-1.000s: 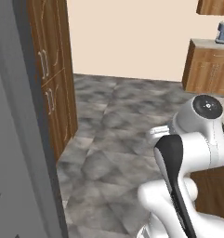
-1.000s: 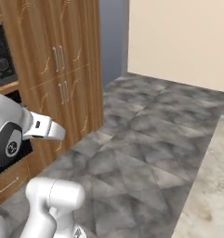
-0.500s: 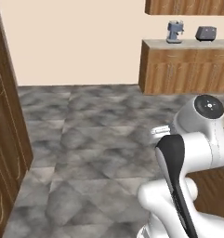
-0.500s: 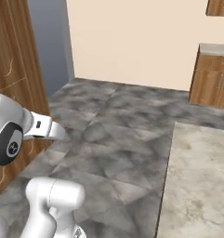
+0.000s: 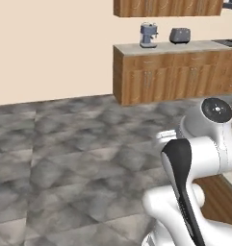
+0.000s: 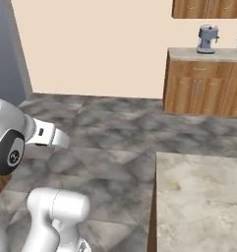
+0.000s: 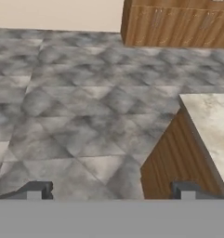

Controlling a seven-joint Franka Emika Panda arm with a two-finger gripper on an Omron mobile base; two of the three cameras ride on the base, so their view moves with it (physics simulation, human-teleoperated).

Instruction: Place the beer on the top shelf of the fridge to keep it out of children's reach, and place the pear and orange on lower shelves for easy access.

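Nothing in the room carried writing that could be read. The coffee machine (image 5: 148,35) and the toaster (image 5: 179,35) on the far wooden counter (image 5: 175,72) showed plain grey casings, too small for any brand or marking to be made out. The cabinet doors bore no labels, and the marble-topped island (image 6: 198,202) and the stone floor (image 5: 79,158) were bare of signs. The round cap on the robot's joint (image 5: 216,109) had a small pale mark at its middle, too blurred to tell whether it was a logo or a letter.
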